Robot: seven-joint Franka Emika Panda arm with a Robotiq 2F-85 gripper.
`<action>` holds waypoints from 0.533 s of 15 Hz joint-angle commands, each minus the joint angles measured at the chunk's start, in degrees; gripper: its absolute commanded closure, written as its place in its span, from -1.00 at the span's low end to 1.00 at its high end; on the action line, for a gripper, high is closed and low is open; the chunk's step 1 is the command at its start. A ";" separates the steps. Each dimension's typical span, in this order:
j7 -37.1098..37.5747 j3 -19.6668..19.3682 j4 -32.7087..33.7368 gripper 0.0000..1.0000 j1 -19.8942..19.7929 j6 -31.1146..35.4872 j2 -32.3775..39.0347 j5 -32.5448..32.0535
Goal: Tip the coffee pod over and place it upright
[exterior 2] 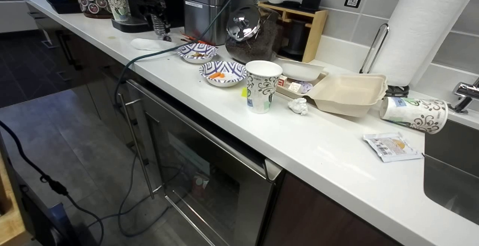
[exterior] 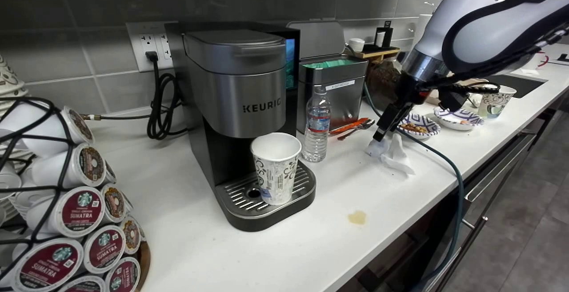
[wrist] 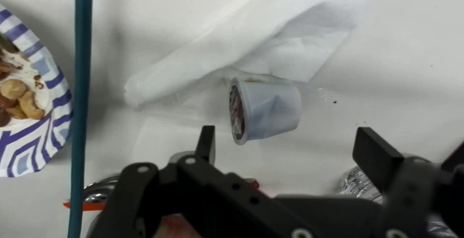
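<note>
My jaws stand apart, holding nothing, and the pod [wrist: 270,109] lies on its side on the worktop [wrist: 409,46] beside a napkin [wrist: 228,49]: tipped over, I judge, with only standing it upright left.

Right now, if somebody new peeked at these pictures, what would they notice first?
Probably the big Keurig coffee machine, with a patterned paper cup upright on its drip tray in an exterior view. Next might come the robot's arm, slanted down over the counter. In the wrist view, the little coffee pod lies on its side beside crumpled white paper, near the open gripper.
</note>
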 commanded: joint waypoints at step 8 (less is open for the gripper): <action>-9.05 2.50 7.58 -0.08 -6.38 -9.37 6.09 12.62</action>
